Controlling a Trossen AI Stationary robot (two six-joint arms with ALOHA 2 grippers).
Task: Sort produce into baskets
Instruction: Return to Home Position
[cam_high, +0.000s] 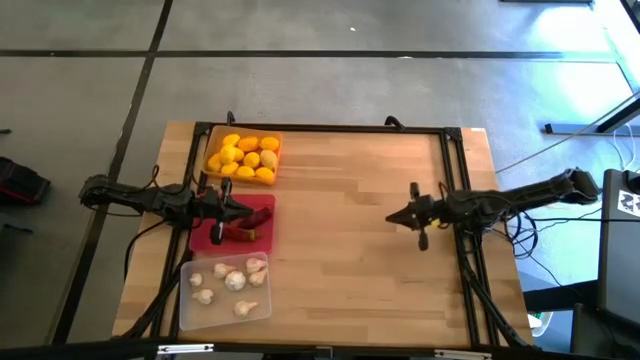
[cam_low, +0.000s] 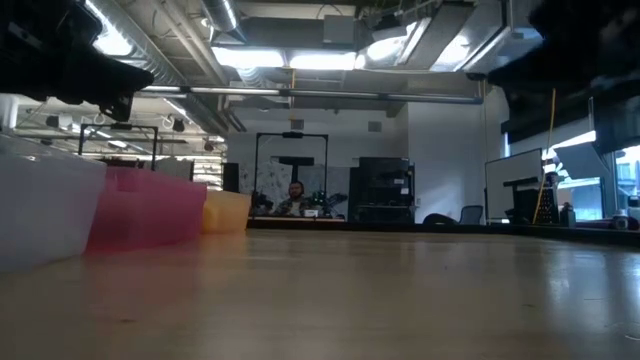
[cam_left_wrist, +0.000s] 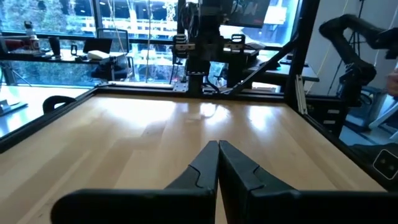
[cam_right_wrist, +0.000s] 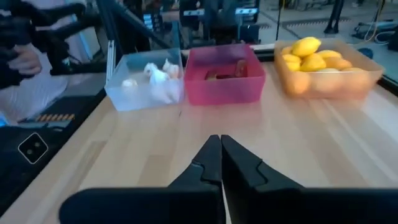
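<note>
Plastic trays along the bench's left edge hold lemons, peppers, garlic
Lemons likely firm, apt to roll: grip mid-body; peppers pliant, garlic light, papery. Fingers closed, empty — left gripper over red tray, right gripper mid-bench

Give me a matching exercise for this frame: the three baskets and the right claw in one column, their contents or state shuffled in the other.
Column one:
1. orange basket
2. red basket
3. clear basket
4. right claw

Column two:
A. holds garlic bulbs
B. shut, above the bare table
C. holds lemons
D. holds red peppers

Pairs: 1-C, 2-D, 3-A, 4-B.
</note>
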